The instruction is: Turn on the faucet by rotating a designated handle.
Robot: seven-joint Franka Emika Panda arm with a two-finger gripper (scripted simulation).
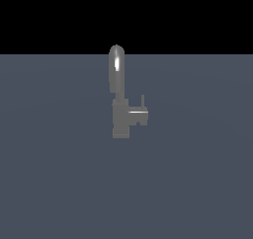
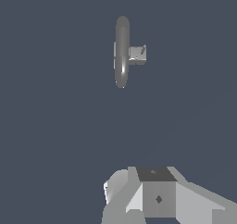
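Observation:
The faucet stands upright on a flat grey-blue surface in the middle of the exterior view, its arched spout rising from a blocky body. The handle juts out toward the exterior view's right, with a thin upright pin at its end. From above, the wrist view shows the faucet as a narrow loop, with the handle beside it. Grey and white blocks of my gripper sit at that picture's edge, far from the faucet. No separate fingers can be made out. The exterior view has no arm in it.
The grey-blue floor runs around the faucet on all sides. A black background lies beyond its far edge.

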